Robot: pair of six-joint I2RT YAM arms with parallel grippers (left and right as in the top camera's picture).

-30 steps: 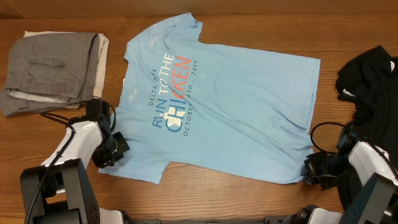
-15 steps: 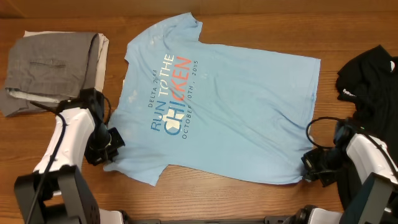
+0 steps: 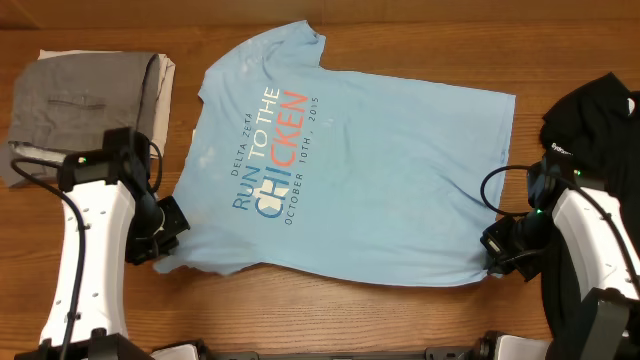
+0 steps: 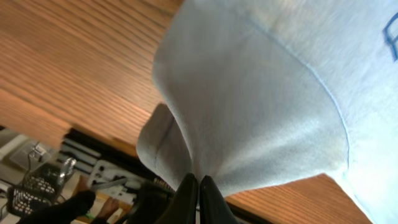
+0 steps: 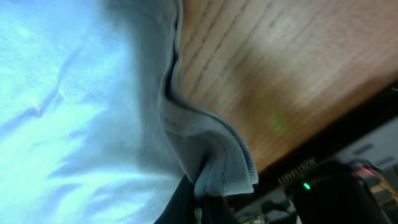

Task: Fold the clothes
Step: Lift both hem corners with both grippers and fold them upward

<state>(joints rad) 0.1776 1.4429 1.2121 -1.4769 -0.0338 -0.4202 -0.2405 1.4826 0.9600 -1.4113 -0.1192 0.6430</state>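
Near the front edge of the table, the left gripper pinches a sleeve of the light blue T-shirt. The right gripper pinches a hem corner. The shirt lies in the middle, its front edge lifted, with a little bare wood around it. Only the wrist views show the cloth squeezed between the fingers. Only the top view shows the gray folded pants and a black garment farther back.

desk: wood-grain top | item 1: light blue T-shirt, spread out, front edge lifted, lettering up, reaching from the left jaws across to the right jaws | item 2: folded grey garment, beyond the left jaws, just clear of the shirt sleeve | item 3: crumpled black garment, beyond the right jaws
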